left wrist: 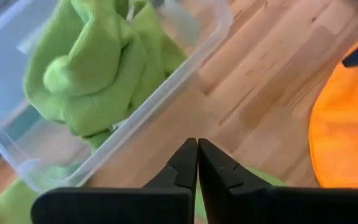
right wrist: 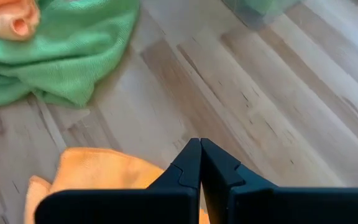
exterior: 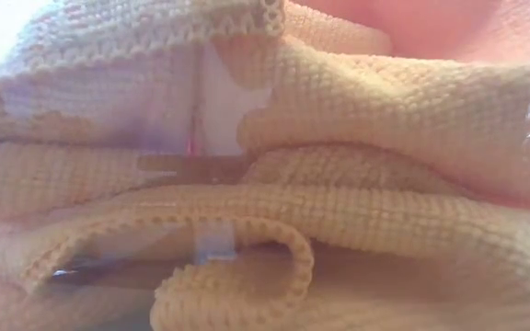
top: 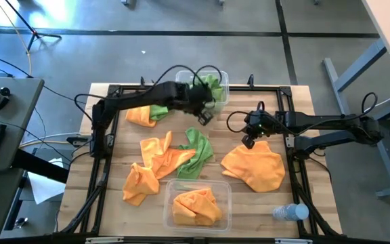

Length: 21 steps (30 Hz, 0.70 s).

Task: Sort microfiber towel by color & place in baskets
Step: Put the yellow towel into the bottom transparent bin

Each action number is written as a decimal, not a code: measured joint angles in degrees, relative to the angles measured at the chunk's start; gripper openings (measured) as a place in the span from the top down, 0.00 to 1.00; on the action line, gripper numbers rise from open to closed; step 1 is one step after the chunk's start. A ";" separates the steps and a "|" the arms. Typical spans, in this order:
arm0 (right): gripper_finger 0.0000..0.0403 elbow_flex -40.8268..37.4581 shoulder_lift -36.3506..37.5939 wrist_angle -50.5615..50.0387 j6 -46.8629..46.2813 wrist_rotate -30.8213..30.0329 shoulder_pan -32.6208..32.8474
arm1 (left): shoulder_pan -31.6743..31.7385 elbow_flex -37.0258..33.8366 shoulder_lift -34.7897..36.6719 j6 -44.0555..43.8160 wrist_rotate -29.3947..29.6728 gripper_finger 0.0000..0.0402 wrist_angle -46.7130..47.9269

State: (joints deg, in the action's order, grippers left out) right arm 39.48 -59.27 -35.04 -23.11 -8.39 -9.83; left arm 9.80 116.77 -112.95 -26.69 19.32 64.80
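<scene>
The far clear basket (top: 220, 76) holds lime green towels (left wrist: 92, 68). An orange towel (top: 195, 207) lies in the near basket (top: 170, 186) and fills the low view (exterior: 339, 119). Loose on the table lie an orange towel (top: 252, 168) at the right, a green towel (top: 196, 152) overlapping an orange one (top: 158, 152) in the middle, another orange one (top: 139, 183) at the near left, and an orange-and-green pair (top: 144, 114) at the far left. My left gripper (left wrist: 197, 155) is shut, just off the far basket's near side. My right gripper (right wrist: 199, 155) is shut above the right orange towel's far edge (right wrist: 98, 177).
A small clear plastic bottle (top: 290, 212) lies at the table's near right corner. Black frame rails (top: 296, 169) run along the table's sides. Bare wood (right wrist: 260, 93) shows between the far basket and the right orange towel.
</scene>
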 joint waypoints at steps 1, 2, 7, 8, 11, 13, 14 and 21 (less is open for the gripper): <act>1.00 0.00 0.00 -0.81 -0.36 -0.16 0.40 | -1.25 0.00 0.35 0.38 0.78 1.00 0.10; 1.00 0.00 0.00 -1.67 -0.74 -0.52 1.00 | -2.49 0.00 0.61 1.17 1.04 1.00 0.29; 1.00 0.04 0.00 -4.98 -5.68 -4.18 6.70 | -6.57 -0.20 0.88 1.91 3.06 1.00 2.37; 1.00 0.27 -0.01 -5.79 -7.20 -4.93 8.02 | -6.87 -0.87 0.88 1.91 3.68 1.00 2.20; 1.00 1.52 -0.02 -7.79 -12.18 -6.93 11.99 | -7.57 -5.02 2.00 1.89 3.67 1.00 0.80; 1.00 2.95 0.00 -10.25 -15.88 -9.03 14.50 | -8.28 -9.56 3.69 1.86 3.58 1.00 -1.50; 1.00 3.83 -0.02 -11.36 -17.59 -9.98 15.62 | -8.60 -12.37 5.21 1.75 3.28 1.00 -3.67; 1.00 10.40 -1.63 -21.60 -30.09 -10.32 21.85 | -10.31 -34.56 21.73 1.43 -0.80 1.00 -20.85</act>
State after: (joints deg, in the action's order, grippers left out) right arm 49.89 -60.90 -56.64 -53.21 -18.70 12.03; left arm -0.51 82.21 -91.22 -25.26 18.51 43.96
